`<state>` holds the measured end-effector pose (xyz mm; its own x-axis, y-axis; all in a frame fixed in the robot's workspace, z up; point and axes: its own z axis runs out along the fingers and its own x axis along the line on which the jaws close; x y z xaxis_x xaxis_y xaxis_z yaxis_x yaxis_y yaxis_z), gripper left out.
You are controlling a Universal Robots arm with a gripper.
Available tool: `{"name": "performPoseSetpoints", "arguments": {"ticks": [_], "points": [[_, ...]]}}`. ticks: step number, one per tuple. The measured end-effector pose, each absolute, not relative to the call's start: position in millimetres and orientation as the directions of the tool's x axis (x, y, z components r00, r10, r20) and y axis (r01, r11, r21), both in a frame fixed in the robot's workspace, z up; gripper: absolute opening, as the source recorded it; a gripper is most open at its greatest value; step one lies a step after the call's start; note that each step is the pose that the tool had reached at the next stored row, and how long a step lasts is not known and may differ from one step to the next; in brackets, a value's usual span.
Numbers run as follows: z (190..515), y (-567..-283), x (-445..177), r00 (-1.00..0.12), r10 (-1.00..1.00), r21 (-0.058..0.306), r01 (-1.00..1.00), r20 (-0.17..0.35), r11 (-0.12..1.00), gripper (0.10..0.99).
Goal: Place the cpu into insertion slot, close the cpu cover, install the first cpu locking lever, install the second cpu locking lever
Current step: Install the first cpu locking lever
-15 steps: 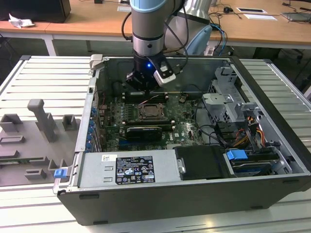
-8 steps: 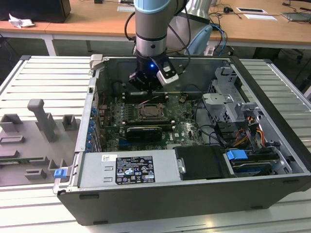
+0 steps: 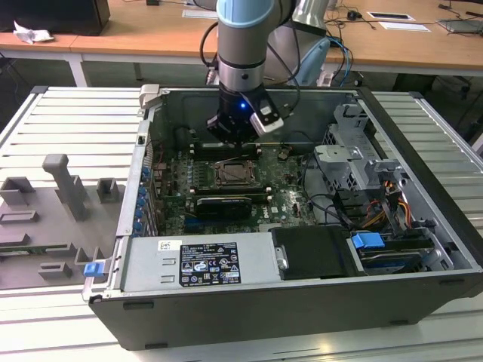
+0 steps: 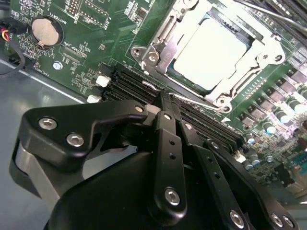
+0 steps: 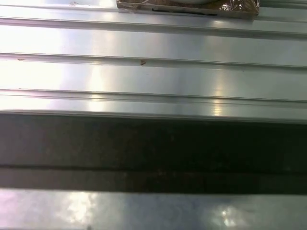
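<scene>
The cpu (image 4: 211, 48) lies flat in the insertion slot (image 3: 230, 173), its pale metal top showing through the window of the cpu cover (image 4: 165, 36). The silver cover frame lies down over the chip. A thin wire locking lever (image 4: 192, 96) runs along the socket edge closest to my gripper. My gripper (image 4: 165, 100) has its black fingers pressed together, with the tips right at that lever and the socket's edge. In the exterior view my gripper (image 3: 232, 142) hangs just behind the socket, inside the open computer case.
Long black memory slots (image 4: 127, 84) lie between my gripper and the socket, and a coin battery (image 4: 46, 31) sits on the green board. A drive cage (image 3: 355, 158) and cables fill the case's right. The power supply (image 3: 204, 260) is in front. Grey fixtures (image 3: 64, 188) stand on the ribbed table.
</scene>
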<state>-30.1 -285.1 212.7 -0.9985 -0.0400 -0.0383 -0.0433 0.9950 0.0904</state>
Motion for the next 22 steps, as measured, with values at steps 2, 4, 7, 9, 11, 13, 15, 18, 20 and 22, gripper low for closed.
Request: {"name": "performPoseSetpoints", "arguments": {"ticks": [2, 4, 7, 9, 11, 13, 15, 18, 20, 22], "points": [[212, -285, -29, -0.998, -0.044, 0.090, -0.047, -0.038, 0.995, 0.106], [209, -285, -27, -0.998, -0.044, 0.090, -0.047, -0.038, 0.995, 0.106], [207, -285, -25, -0.998, -0.044, 0.090, -0.047, -0.038, 0.995, 0.106], [205, -285, -24, -0.998, -0.044, 0.089, -0.047, -0.038, 0.995, 0.106], [204, -285, -24, -0.998, -0.044, 0.085, -0.047, -0.038, 0.995, 0.106], [203, -285, -24, -0.998, -0.044, 0.082, -0.047, -0.038, 0.996, 0.106], [202, -285, -24, -0.998, -0.044, 0.082, -0.047, -0.038, 0.996, 0.106], [201, -285, -23, -0.998, -0.044, 0.081, -0.047, -0.038, 0.996, 0.106], [200, -285, -23, -0.998, -0.044, 0.082, -0.047, -0.037, 0.995, 0.106], [200, -285, -23, -0.998, -0.044, 0.091, -0.048, -0.038, 0.995, 0.106]]}}
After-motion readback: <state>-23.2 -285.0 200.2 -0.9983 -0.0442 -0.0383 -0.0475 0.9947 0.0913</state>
